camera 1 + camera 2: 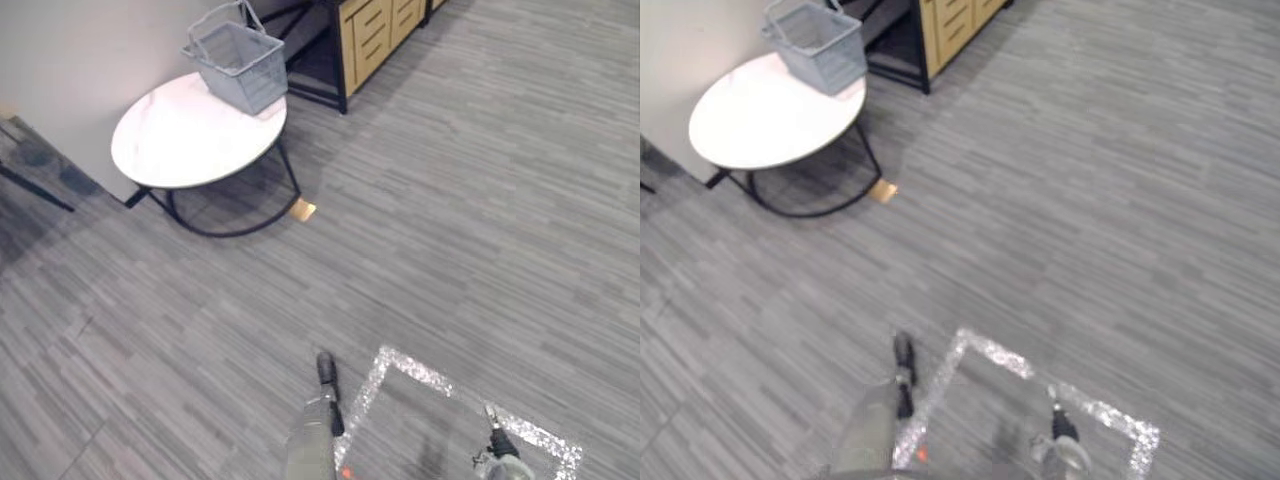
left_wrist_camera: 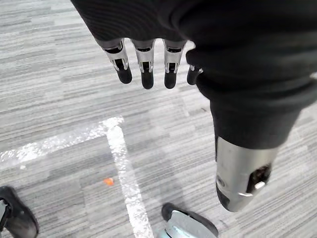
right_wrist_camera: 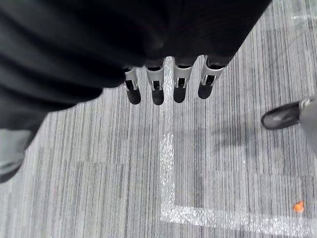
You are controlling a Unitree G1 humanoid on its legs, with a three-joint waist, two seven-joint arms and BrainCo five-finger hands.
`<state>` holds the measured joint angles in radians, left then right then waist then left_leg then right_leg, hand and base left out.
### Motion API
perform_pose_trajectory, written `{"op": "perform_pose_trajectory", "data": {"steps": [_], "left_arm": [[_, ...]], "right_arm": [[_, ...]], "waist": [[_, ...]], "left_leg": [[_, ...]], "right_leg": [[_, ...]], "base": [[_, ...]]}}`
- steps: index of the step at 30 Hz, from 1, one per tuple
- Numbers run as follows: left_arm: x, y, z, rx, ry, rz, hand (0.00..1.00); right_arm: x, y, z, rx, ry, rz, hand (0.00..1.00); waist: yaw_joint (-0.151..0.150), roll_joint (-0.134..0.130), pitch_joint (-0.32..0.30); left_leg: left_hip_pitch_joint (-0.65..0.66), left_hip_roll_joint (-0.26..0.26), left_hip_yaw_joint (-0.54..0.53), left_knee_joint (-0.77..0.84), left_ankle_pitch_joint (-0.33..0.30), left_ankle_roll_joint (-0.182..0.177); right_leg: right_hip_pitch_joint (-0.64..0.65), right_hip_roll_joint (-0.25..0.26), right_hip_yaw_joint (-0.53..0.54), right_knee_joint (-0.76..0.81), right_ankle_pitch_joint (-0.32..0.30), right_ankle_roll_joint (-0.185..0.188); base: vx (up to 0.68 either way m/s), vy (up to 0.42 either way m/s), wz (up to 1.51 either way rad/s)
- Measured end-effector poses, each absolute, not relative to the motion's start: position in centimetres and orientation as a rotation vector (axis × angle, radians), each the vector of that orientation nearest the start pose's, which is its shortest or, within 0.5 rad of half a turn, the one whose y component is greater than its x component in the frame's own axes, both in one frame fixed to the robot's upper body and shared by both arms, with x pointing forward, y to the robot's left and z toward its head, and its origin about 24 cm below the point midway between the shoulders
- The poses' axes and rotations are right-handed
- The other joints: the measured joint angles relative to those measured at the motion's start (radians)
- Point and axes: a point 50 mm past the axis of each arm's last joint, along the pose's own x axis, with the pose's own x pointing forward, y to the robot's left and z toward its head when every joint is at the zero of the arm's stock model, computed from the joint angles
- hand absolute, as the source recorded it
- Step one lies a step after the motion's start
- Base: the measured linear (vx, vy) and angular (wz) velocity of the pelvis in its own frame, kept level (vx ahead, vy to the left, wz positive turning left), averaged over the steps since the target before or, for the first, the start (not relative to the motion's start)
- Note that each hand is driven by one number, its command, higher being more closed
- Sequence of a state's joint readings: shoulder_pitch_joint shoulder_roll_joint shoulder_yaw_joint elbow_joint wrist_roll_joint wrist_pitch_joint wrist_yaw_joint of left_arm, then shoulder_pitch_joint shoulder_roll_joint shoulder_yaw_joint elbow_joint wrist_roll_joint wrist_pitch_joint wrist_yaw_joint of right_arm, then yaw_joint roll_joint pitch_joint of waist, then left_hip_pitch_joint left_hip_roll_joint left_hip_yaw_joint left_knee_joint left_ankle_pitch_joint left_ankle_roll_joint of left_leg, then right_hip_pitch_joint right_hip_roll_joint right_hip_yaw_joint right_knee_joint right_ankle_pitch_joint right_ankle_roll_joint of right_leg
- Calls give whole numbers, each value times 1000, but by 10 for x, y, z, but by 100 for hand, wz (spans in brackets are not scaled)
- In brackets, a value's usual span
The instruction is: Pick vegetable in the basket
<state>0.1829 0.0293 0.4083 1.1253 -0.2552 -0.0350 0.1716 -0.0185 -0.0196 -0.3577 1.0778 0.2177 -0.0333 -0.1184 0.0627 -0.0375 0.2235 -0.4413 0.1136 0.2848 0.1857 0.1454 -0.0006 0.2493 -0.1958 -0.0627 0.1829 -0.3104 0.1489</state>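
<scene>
Left hand (image 2: 145, 55) and right hand (image 3: 157, 87) slack-fingered, empty; basket (image 1: 240, 65) on white table (image 1: 180, 140), contents indiscernible.

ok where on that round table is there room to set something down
Most of the white table top is bare, from the grey basket toward the wall and the near rim. Crowded only at the far edge by the wooden cabinet, where the basket sits.
</scene>
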Motion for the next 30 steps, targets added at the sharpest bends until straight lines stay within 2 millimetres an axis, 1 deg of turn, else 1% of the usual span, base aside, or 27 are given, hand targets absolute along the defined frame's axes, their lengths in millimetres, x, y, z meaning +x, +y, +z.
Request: {"op": "perform_pose_trajectory", "data": {"steps": [1, 2, 4, 5, 6, 7, 8, 9, 10, 12, 13, 14, 16, 17, 18, 19, 20, 21, 22, 23, 24, 25, 26, 27, 28, 29, 30], "left_arm": [[21, 216, -171, -288, 1228, 758, 0], [19, 220, -171, -274, 1242, 758, 0], [17, 220, -171, -267, 1253, 754, 0], [17, 222, -171, -220, 1267, 716, 0], [17, 225, -170, -193, 1268, 699, 0], [21, 230, -169, -161, 1263, 679, 0], [30, 230, -168, -151, 1244, 658, 0], [39, 227, -168, -148, 1229, 633, 0], [48, 225, -167, -150, 1210, 618, 0], [63, 226, -164, -155, 1164, 614, 0], [77, 224, -162, -170, 1123, 607, 0], [85, 221, -161, -178, 1102, 601, 0], [101, 204, -160, -228, 1071, 574, 0], [102, 203, -160, -230, 1065, 577, 0], [104, 203, -159, -256, 1057, 595, 0], [100, 199, -161, -295, 1063, 625, 0], [97, 195, -163, -315, 1076, 632, 0], [95, 194, -164, -331, 1081, 639, 0], [95, 191, -164, -343, 1085, 635, 0], [91, 188, -166, -357, 1098, 643, 0], [86, 189, -167, -365, 1110, 658, 0], [82, 187, -168, -380, 1120, 668, 0], [82, 189, -167, -395, 1113, 688, 0], [82, 190, -167, -401, 1110, 696, 0], [82, 193, -167, -399, 1103, 701, 0], [83, 195, -166, -405, 1097, 707, 0], [83, 198, -166, -412, 1085, 721, 0]], "right_arm": [[120, -201, -156, 310, 1005, -545, 0], [113, -202, -159, 315, 1032, -553, 0], [106, -207, -160, 321, 1044, -581, 0], [98, -210, -161, 314, 1055, -593, 0], [97, -210, -162, 317, 1058, -589, 0], [95, -209, -162, 320, 1061, -589, 0], [93, -211, -162, 318, 1065, -595, 0], [88, -212, -163, 323, 1072, -608, 0], [84, -216, -163, 327, 1072, -632, 0], [78, -215, -164, 334, 1080, -643, 0], [70, -214, -165, 347, 1088, -662, 0], [66, -213, -165, 347, 1093, -666, 0], [56, -211, -167, 352, 1116, -679, 0], [54, -211, -167, 350, 1122, -682, 0], [50, -210, -168, 349, 1136, -687, 0], [47, -212, -168, 344, 1146, -693, 0], [45, -214, -168, 327, 1154, -689, 0], [46, -216, -168, 298, 1158, -672, 0], [48, -217, -167, 293, 1154, -670, 0], [51, -222, -166, 271, 1141, -668, 0], [55, -225, -164, 269, 1121, -675, 0], [60, -226, -162, 273, 1101, -679, 0], [64, -227, -161, 257, 1091, -668, 0], [67, -228, -161, 244, 1088, -660, 0], [69, -230, -161, 227, 1095, -659, 0], [67, -230, -161, 222, 1105, -660, 0], [65, -230, -161, 219, 1110, -657, 0]], "waist": [[-1, -11, -9], [-6, -30, -21], [-7, -32, -24], [-16, -30, -30], [-25, -32, -30], [-45, -38, -28], [-52, -33, -26], [-62, -20, -18], [-73, 2, -4], [-89, 3, -1], [-89, 6, 1], [-88, 7, 2], [-89, 14, 4], [-88, 16, 4], [-89, 16, 3], [-90, 29, 2], [-91, 42, -4], [-88, 52, -5], [-87, 57, -1], [-89, 77, -2], [-89, 93, -7], [-90, 109, -13], [-91, 112, -9], [-90, 104, -2], [-87, 107, 1], [-85, 104, 4], [-80, 100, 6]], "left_leg": [[-4, -9, 8, 20, -21, 16], [28, -38, 17, 79, -104, 39], [99, -61, 26, 79, -160, 46], [199, -80, 36, 53, -222, 57], [230, -89, 35, 48, -235, 62], [295, -111, 28, 30, -254, 72], [351, -123, 16, 5, -264, 78], [417, -126, 0, -24, -280, 80], [494, -126, -11, -63, -297, 78], [581, -126, -24, -95, -327, 65], [623, -118, -30, -99, -364, 54], [634, -112, -37, -97, -385, 44], [691, -85, -70, -98, -449, 4], [705, -75, -78, -97, -468, -6], [729, -58, -96, -96, -508, -28], [759, -29, -119, -99, -546, -28], [774, -14, -131, -98, -556, -19], [780, 6, -140, -70, -514, -53], [778, 18, -145, -38, -493, -66], [760, 50, -166, 64, -454, -87], [721, 79, -183, 183, -418, -95], [642, 109, -221, 362, -320, -103], [556, 124, -268, 537, -136, -161], [507, 137, -274, 647, -102, -179], [421, 167, -235, 838, -118, -161], [389, 176, -203, 899, -138, -145], [338, 178, -130, 947, -183, -123]], "right_leg": [[-21, -16, 21, 30, 38, -8], [-63, -46, 73, 163, 178, -9], [-102, -63, 76, 298, 331, -20], [-183, -86, 75, 506, 559, -23], [-226, -95, 73, 616, 555, -22], [-319, -104, 64, 815, 496, -34], [-379, -99, 52, 917, 416, -40], [-429, -89, 24, 979, 357, -62], [-495, -73, -15, 1011, 282, -85], [-594, -61, -71, 966, 196, -88], [-658, -50, -104, 883, 175, -87], [-685, -45, -116, 825, 174, -88], [-712, -27, -155, 429, 193, -75], [-710, -17, -150, 322, 206, -71], [-704, -10, -123, 143, 250, -62], [-709, -3, -109, 139, 338, -50], [-717, 12, -109, 186, 354, -54], [-753, 12, -105, 317, 305, -100], [-755, 8, -113, 370, 260, -109], [-732, 11, -138, 432, 195, -128], [-703, 19, -162, 451, 150, -138], [-655, 32, -187, 449, 106, -148], [-586, 37, -210, 428, 71, -151], [-548, 39, -219, 409, 58, -153], [-459, 47, -233, 360, 45, -159], [-407, 48, -237, 328, 44, -159], [-315, 46, -243, 258, 45, -157]], "base": [[843, 435, -18], [734, 356, -12], [723, 329, -12], [664, 291, -8], [743, 305, 8], [548, 189, 25], [537, 160, 27], [546, 133, 17], [439, 90, 14], [494, 29, 25], [451, -49, 28], [511, -159, 31], [455, -187, 38], [584, -268, 42], [753, -351, 52], [791, -360, 57], [572, -223, 63], [552, -225, 44], [658, -314, 46], [769, -421, 27], [637, -358, 31], [631, -320, 33], [611, -260, 36], [699, -249, 37], [556, -157, 26], [501, -94, 22], [444, -48, 17]]}}
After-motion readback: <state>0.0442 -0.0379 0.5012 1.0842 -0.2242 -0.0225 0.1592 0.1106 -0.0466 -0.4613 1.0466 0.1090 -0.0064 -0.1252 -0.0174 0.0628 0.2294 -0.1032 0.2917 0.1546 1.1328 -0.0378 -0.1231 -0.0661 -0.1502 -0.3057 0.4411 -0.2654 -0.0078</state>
